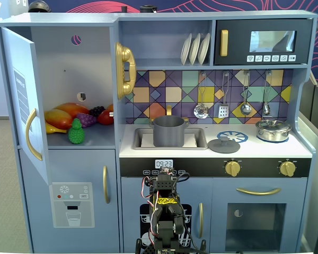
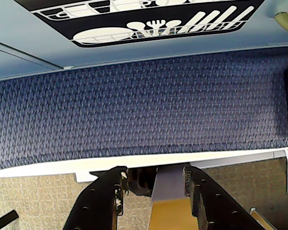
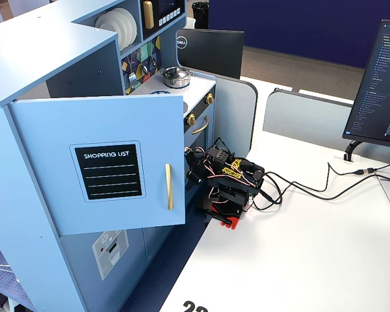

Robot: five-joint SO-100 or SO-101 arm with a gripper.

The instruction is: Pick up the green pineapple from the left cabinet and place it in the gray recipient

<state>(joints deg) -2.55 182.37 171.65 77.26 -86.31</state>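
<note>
The green pineapple (image 1: 76, 132) stands at the front of the shelf in the left cabinet (image 1: 74, 63), whose door (image 1: 20, 100) is swung open. The gray recipient (image 1: 168, 131), a dark pot, sits in the sink to the right of the cabinet. My arm (image 1: 167, 211) is folded low in front of the kitchen, well below both. In the wrist view my gripper (image 2: 154, 171) is open and empty, pointing down over the white table edge (image 2: 134, 160) and blue carpet (image 2: 144, 105). In a fixed view the folded arm (image 3: 227, 182) sits on the white table beside the open door (image 3: 97, 162), which hides the pineapple there.
Purple grapes (image 1: 86, 119), an orange mango (image 1: 61, 117) and other toy fruit lie behind the pineapple. A pot lid (image 1: 223, 145) and a silver lidded pot (image 1: 273, 129) sit on the counter. A microwave (image 1: 262, 42) is above. Cables (image 3: 312, 188) and a monitor (image 3: 380, 84) share the table.
</note>
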